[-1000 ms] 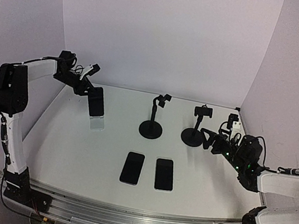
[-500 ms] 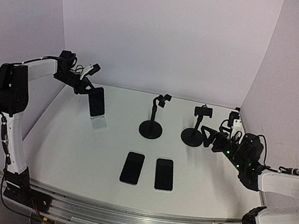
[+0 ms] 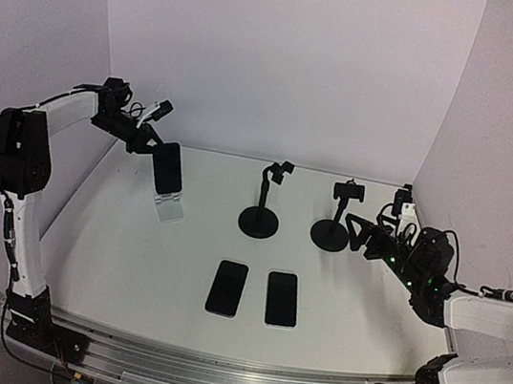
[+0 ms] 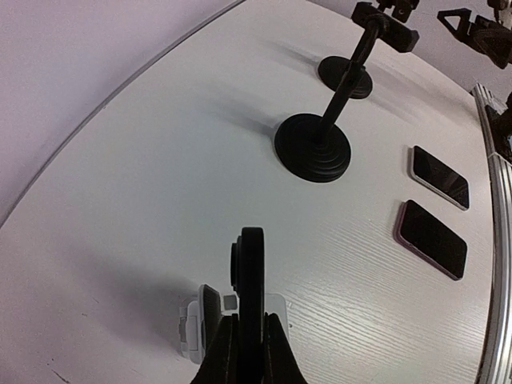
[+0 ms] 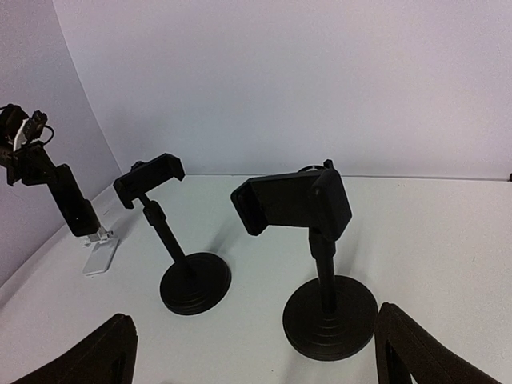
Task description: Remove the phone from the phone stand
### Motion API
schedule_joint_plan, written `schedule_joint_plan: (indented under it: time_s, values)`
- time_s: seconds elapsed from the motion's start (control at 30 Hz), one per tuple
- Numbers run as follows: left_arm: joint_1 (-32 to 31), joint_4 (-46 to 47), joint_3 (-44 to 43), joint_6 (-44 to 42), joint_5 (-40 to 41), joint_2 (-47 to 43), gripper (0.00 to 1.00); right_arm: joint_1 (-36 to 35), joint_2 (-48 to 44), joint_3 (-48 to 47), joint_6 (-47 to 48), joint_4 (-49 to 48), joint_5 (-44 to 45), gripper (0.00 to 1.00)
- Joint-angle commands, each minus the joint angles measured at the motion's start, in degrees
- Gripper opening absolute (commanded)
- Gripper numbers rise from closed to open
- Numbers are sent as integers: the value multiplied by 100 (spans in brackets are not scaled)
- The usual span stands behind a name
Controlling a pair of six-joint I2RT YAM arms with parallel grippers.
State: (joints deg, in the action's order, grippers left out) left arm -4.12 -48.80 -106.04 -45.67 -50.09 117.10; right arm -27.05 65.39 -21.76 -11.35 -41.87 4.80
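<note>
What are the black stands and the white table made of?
The black stands look like matte plastic or painted metal: dull, ridged round bases, little shine. The table looks like white-coated wood or laminate, showing fine grain lines.

The phone (image 4: 253, 288) hides part of the white stand (image 4: 190, 328).

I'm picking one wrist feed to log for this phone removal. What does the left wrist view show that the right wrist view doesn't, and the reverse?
Only the left wrist view: two flat phones lying on the table, and the left hand shut on the phone, seen edge-on. Only the right wrist view: the left arm's wrist holding that phone tilted, seen from the side. Both: the phone, the white stand just below it, and two black stands.
</note>
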Motion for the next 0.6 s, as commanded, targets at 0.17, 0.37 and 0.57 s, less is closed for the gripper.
schedule_joint_plan:
  time_s: [0.17,0.37,0.57]
  values:
    - [-89,-1836,-1219,-872,-863,-142,0,-29,-191,-418,41,126,-276,98]
    - [-523,-3305,-1036,-1080,-924,-268,0,-58,-219,-649,-44,440,-500,98]
    - [-1179,-3285,274,-642,-1169,-952,0,-369,-429,-939,86,987,-608,98]
